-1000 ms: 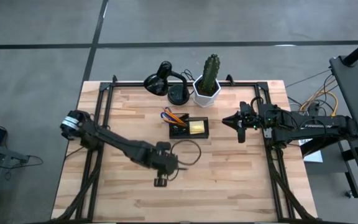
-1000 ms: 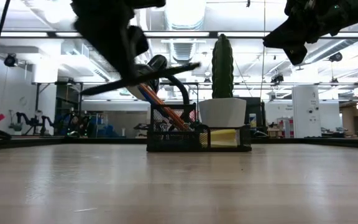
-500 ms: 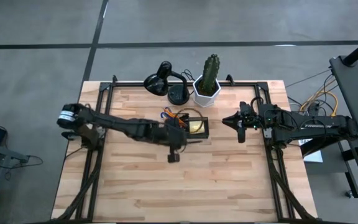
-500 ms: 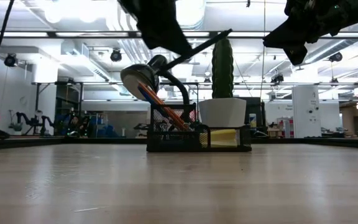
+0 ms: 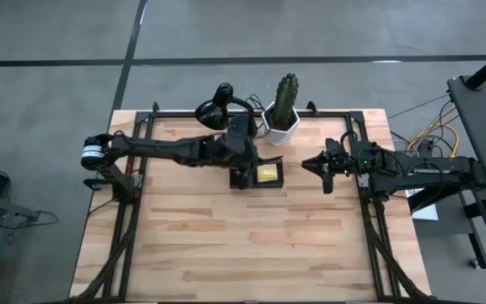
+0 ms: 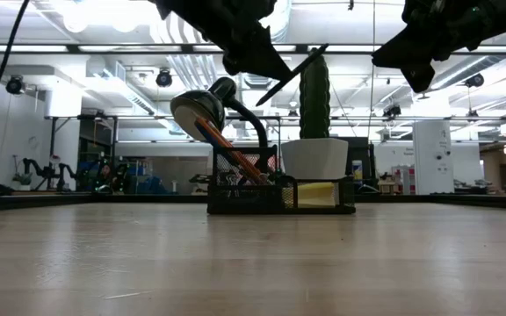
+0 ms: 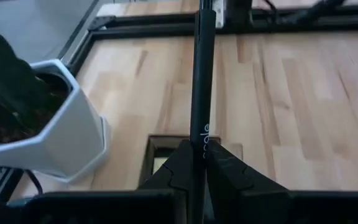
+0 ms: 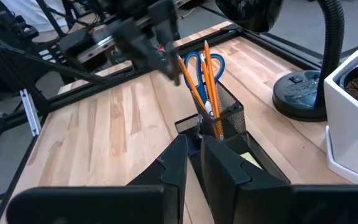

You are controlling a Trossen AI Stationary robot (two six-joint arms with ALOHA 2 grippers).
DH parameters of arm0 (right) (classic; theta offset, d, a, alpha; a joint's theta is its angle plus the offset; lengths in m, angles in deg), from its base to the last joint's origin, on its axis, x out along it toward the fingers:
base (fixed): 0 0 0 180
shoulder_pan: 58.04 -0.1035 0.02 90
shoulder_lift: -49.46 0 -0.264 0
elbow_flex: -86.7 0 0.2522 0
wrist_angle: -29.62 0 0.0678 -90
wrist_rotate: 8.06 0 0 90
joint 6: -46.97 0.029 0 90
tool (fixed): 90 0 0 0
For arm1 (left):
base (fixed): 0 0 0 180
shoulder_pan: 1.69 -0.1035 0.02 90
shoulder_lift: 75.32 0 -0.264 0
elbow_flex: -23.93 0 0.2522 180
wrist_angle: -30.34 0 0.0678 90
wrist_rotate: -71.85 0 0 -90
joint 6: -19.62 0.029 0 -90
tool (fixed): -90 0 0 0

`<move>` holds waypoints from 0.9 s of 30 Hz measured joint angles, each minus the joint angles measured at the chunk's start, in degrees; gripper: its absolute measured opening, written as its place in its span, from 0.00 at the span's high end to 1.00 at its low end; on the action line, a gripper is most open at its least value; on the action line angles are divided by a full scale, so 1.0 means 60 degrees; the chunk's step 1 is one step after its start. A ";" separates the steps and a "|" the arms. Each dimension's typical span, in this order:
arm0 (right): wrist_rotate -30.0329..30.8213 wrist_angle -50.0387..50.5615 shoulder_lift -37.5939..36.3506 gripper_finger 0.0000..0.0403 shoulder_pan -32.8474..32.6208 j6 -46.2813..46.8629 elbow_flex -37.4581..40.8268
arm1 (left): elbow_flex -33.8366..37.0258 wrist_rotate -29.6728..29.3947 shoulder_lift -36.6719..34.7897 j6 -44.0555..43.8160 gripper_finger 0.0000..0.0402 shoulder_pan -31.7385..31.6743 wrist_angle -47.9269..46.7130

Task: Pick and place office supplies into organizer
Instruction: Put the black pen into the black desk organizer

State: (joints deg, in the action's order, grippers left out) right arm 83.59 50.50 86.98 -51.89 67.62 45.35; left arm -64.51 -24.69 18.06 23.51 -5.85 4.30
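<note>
One thin dark pen [image 7: 202,93] sits clamped in my left gripper [image 7: 194,163], jaws tight on it, above the organizer [image 5: 256,176]. My right gripper [image 5: 328,164] waits right of it, jaws together.

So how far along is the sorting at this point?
Nearly done, it seems. The organizer already holds the orange pencils, blue-handled scissors and yellow sticky-note pad. In hand: the left gripper, jaws shut on a dark pen, is above the organizer. Left: dropping that pen in. No other supplies show loose on the table. The right gripper waits at the right side.
</note>
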 joint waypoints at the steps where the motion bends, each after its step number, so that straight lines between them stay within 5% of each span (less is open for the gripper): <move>1: 0.0000 -0.0001 0.0000 0.90 0.0000 0.0000 0.0000 | 0.0001 0.0194 0.0000 0.0006 0.97 -0.0154 0.0112; 13: 0.0004 -0.0004 0.0000 0.90 0.0000 0.0000 0.0000 | 0.0084 0.2306 0.0099 0.0413 0.97 -0.1506 0.1144; 27: 0.0007 0.0000 0.0000 0.90 0.0000 0.0025 0.0000 | 0.2029 0.2702 0.0160 0.0170 0.97 -0.2014 0.2960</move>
State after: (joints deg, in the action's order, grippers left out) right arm 83.63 50.50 86.98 -51.89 67.77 45.35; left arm -52.33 -8.48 19.02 24.53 -17.94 22.06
